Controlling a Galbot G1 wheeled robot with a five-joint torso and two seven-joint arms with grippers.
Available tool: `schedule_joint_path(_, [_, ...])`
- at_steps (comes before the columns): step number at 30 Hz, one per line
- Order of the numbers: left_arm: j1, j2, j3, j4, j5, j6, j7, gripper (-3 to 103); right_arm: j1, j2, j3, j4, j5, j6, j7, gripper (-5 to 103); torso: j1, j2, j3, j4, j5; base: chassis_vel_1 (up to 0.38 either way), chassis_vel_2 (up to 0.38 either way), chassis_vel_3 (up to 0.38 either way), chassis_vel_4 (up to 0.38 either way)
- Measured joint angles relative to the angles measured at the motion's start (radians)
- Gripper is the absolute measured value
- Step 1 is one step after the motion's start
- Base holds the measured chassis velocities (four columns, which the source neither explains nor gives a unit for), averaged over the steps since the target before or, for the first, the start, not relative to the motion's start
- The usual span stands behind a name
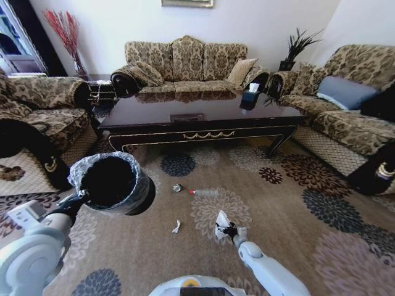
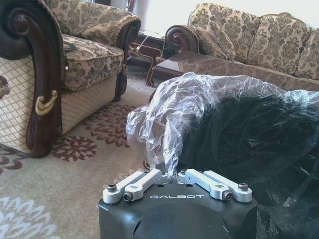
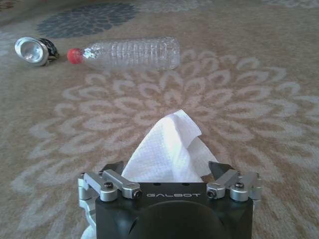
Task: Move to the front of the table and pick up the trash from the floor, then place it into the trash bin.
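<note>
My left gripper (image 2: 169,175) is shut on the rim and crinkled liner of the black trash bin (image 1: 112,182), holding it up at the left above the floor (image 1: 284,222). The bin's liner (image 2: 174,107) bulges just past the fingers. My right gripper (image 1: 226,232) is low over the carpet, open around a white tissue (image 3: 167,147). The tissue (image 1: 221,221) sticks up from the jaws. Beyond it lie a clear bottle (image 3: 130,52) with a red cap and a round silvery piece (image 3: 31,50). In the head view the bottle (image 1: 205,193), silvery piece (image 1: 178,188) and a paper scrap (image 1: 176,227) lie before the table (image 1: 197,132).
Patterned sofas stand at the left (image 1: 37,117), back (image 1: 185,65) and right (image 1: 352,105) of the dark table. A dark tissue box (image 1: 250,98) sits on the tabletop. Open carpet stretches to the right of my right arm.
</note>
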Motion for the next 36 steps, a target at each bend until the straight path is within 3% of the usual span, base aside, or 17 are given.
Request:
schedule_joint_path(5, [-0.007, 0.0, 0.012, 0.007, 0.002, 0.0, 0.0, 3, 0.004, 0.009, 0.0, -0.013, -0.003, -0.002, 0.039, 75, 0.0, 0.0, 0.0, 0.0001, 0.0, 0.0, 0.0, 0.0, 0.0])
schedule_joint_path(8, [-0.008, -0.001, 0.018, 0.011, 0.007, 0.0, 0.0, 3, 0.003, 0.003, 0.0, -0.011, -0.004, -0.002, 0.041, 70, 0.0, 0.0, 0.0, 0.0, 0.0001, 0.0, 0.0, 0.0, 0.0])
schedule_joint_path(12, [-0.009, -0.001, 0.028, 0.015, 0.018, 0.0, 0.001, 3, -0.006, -0.014, 0.001, 0.012, -0.008, 0.003, 0.044, 47, 0.0, 0.0, 0.0, 0.0001, 0.0, 0.0, 0.0, 0.0, 0.0])
schedule_joint_path(14, [-0.009, -0.001, 0.031, 0.016, 0.018, 0.0, 0.001, 3, -0.008, -0.015, 0.002, 0.018, -0.013, 0.012, 0.048, 47, 0.0, 0.0, 0.0, 0.0001, -0.0001, 0.0, 0.0, 0.0, 0.0])
schedule_joint_path(17, [-0.015, -0.002, 0.042, 0.017, 0.023, 0.0, 0.002, 3, -0.016, -0.013, 0.017, 0.034, -0.031, 0.038, 0.059, 31, 0.0, 0.0, 0.0, 0.0002, 0.0001, 0.0, 0.0, 0.0, 0.0])
schedule_joint_path(20, [-0.018, -0.003, 0.051, 0.017, 0.026, 0.0, 0.002, 3, -0.024, -0.02, 0.025, 0.048, -0.034, 0.041, 0.062, 31, 0.0, 0.0, 0.0, 0.0002, 0.0001, 0.0, 0.0, 0.0, 0.0])
schedule_joint_path(21, [-0.019, -0.003, 0.053, 0.017, 0.027, 0.0, 0.002, 3, -0.027, -0.023, 0.028, 0.053, -0.034, 0.041, 0.062, 20, 0.0, 0.0, 0.0, 0.0002, 0.0, 0.0, 0.0, 0.0, 0.0])
schedule_joint_path(25, [-0.022, -0.003, 0.059, 0.015, 0.028, 0.0, 0.004, 3, -0.045, -0.043, 0.047, 0.065, -0.036, 0.04, 0.062, 4, 0.0, 0.0, 0.0, 0.0001, 0.0, 0.0, 0.0, 0.0, 0.0])
schedule_joint_path(36, [-0.016, -0.003, 0.068, 0.011, 0.03, -0.001, 0.005, 3, -0.1, -0.049, 0.09, 0.124, -0.058, 0.062, 0.035, 0, 0.0, 0.0, 0.0, 0.0001, 0.0003, 0.0, 0.0, 0.0, 0.0])
